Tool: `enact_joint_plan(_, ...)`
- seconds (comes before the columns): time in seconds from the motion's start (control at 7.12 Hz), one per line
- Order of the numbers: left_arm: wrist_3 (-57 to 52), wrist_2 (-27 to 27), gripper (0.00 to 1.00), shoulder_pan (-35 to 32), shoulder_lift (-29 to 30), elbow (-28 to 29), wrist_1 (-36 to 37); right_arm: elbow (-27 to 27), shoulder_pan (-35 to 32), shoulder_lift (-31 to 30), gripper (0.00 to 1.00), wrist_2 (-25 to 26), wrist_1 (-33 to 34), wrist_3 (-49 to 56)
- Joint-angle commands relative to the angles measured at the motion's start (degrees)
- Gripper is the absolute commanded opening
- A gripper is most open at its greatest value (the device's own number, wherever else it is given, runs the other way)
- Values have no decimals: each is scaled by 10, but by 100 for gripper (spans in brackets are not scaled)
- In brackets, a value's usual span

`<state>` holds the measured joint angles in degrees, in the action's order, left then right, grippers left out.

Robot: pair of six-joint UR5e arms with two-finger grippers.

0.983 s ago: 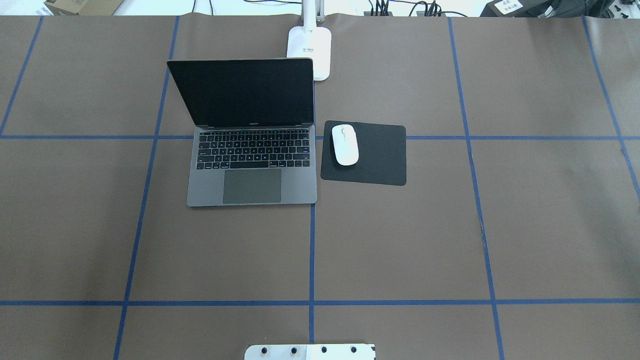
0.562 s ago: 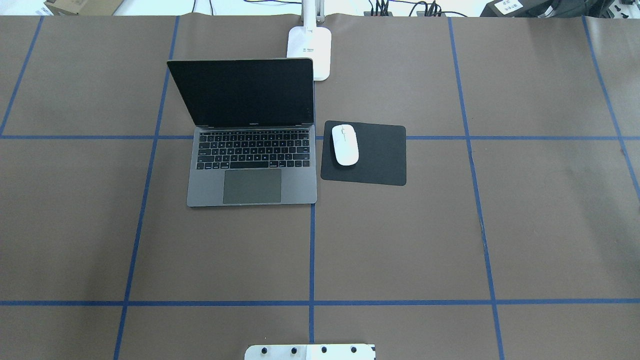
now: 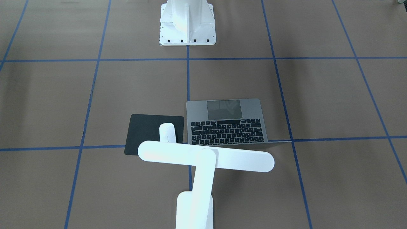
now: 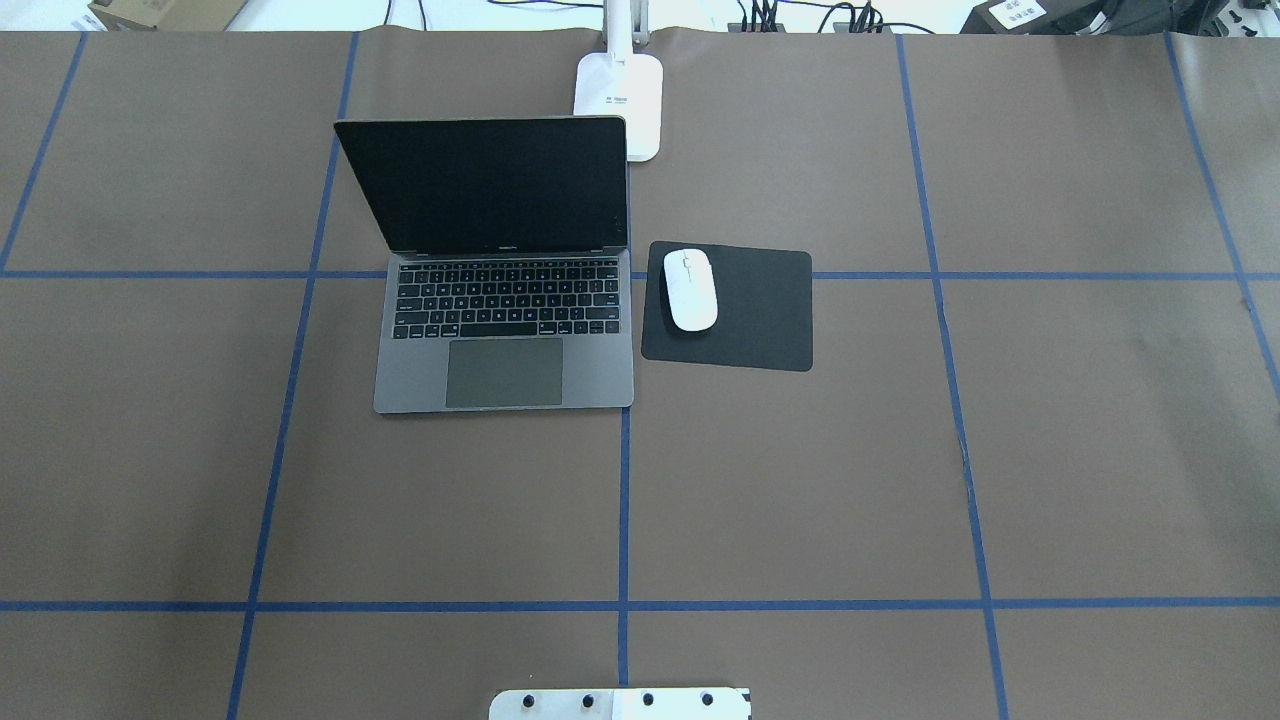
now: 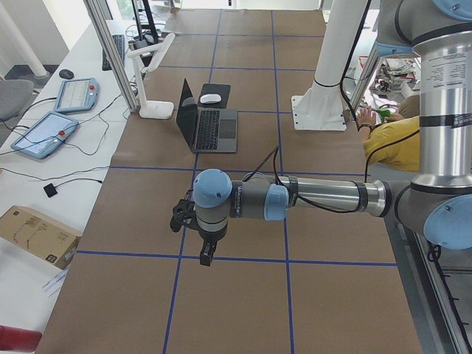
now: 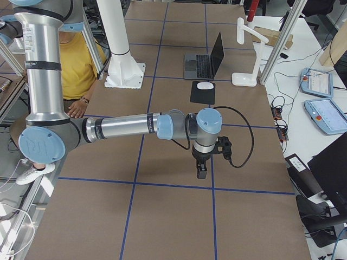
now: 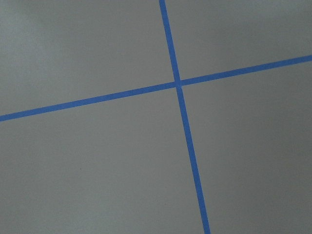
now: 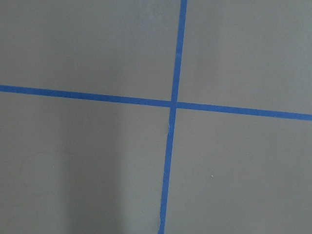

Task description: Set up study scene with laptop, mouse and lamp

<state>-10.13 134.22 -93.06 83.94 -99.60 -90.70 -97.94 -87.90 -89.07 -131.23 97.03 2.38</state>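
As far as I see, setup looks finished: laptop (image 4: 505, 330) open, screen dark; mouse (image 4: 691, 290) on black pad (image 4: 760, 312) at its 3 o'clock; lamp (image 4: 618, 95) standing at 1 o'clock. Nothing obvious left. Both arms stretched level, left gripper (image 5: 207, 255), right gripper (image 6: 201, 171) pointing down over blue tape crosses (image 7: 178, 84), well apart from laptop; claws apart or together, cannot tell.

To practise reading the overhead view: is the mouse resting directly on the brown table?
No, the mouse lies on the black pad.
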Motion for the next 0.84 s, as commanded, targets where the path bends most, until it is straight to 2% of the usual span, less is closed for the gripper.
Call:
enact_joint_plan(0.0, 0, -1, 100, 0, -2, -7, 0, -1, 0, 1, 100, 0, -1, 2)
enact_joint_plan(0.7, 0, -1, 100, 0, -1, -11, 0, -2, 1, 7, 100, -1, -1, 1)
